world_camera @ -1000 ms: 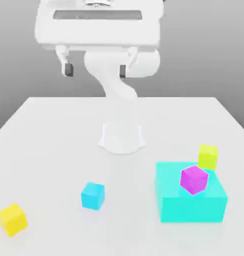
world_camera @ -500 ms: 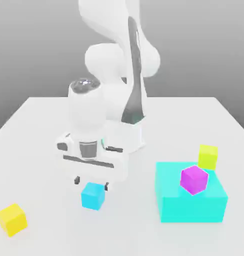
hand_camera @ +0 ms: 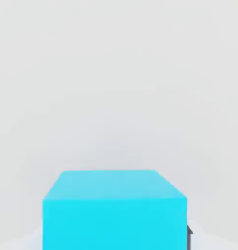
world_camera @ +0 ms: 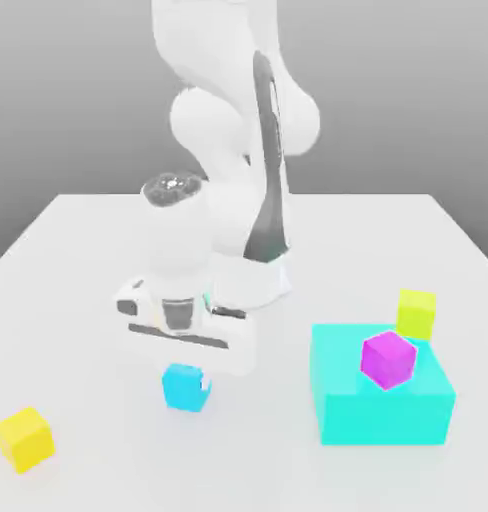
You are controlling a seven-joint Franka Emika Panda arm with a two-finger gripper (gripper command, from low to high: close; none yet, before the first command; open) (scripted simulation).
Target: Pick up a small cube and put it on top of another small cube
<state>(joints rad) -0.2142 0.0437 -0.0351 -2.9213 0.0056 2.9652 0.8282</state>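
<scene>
Exterior view first: you see the white arm bent low over the tabletop (world_camera: 78, 260), its tool (world_camera: 185, 372) pressed down around a small blue cube (world_camera: 184, 388) that sits near the front, toward the exterior view's left. The jaws have come together on that cube, so the tool is clamped on it, though the cube looks as if it is resting on the tabletop and not yet lifted. The risk here, as a judgement, is a shallow grip: the hand covers the upper part of the cube, and if the jaws hold only its top edge, the cube could slip or twist when you raise it.

Around it, a small yellow cube (world_camera: 25, 438) lies at the front corner on the exterior view's left, well apart from the tool. On the exterior view's right stands a large turquoise block (world_camera: 383, 410) with a small purple cube (world_camera: 389, 360) on top of it, and a yellow-green cube (world_camera: 416, 313) at the block's far corner; whether that one rests on the block or behind it you cannot tell. Nothing stands between the tool and the yellow cube. A carry toward the purple cube would need height to clear the block's edge, and a low pass could knock the purple cube off.

Hand view next: the blue cube (hand_camera: 116, 210) looms close against the pale tabletop (hand_camera: 116, 73), squarely placed, with a dark sliver of a finger (hand_camera: 189, 236) touching its side. A tilted release could topple the stack.
</scene>
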